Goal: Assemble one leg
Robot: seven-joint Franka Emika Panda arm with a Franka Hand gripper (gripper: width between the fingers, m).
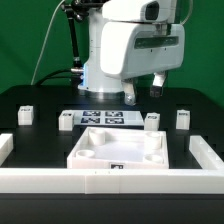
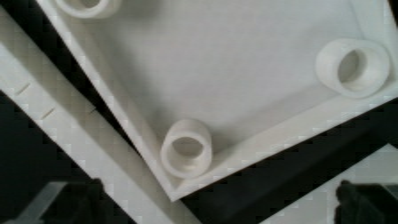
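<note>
Several legs, small white blocks with tags, stand on the black table in the exterior view: one at the far left (image 1: 25,115), one by the marker board (image 1: 66,121), and two on the right (image 1: 152,122) (image 1: 183,119). My gripper (image 1: 143,92) hangs open and empty above the large white plate (image 1: 88,155), apart from every leg. In the wrist view the gripper (image 2: 208,202) is open with nothing between its dark fingertips (image 2: 349,195). Below it lies the plate (image 2: 214,70) with its round corner sockets (image 2: 185,146). No leg shows in the wrist view.
The marker board (image 1: 103,117) lies behind the plate. White border rails run along the front (image 1: 110,183), the exterior view's left (image 1: 5,148) and right (image 1: 206,152). A rail also shows beside the plate in the wrist view (image 2: 63,120).
</note>
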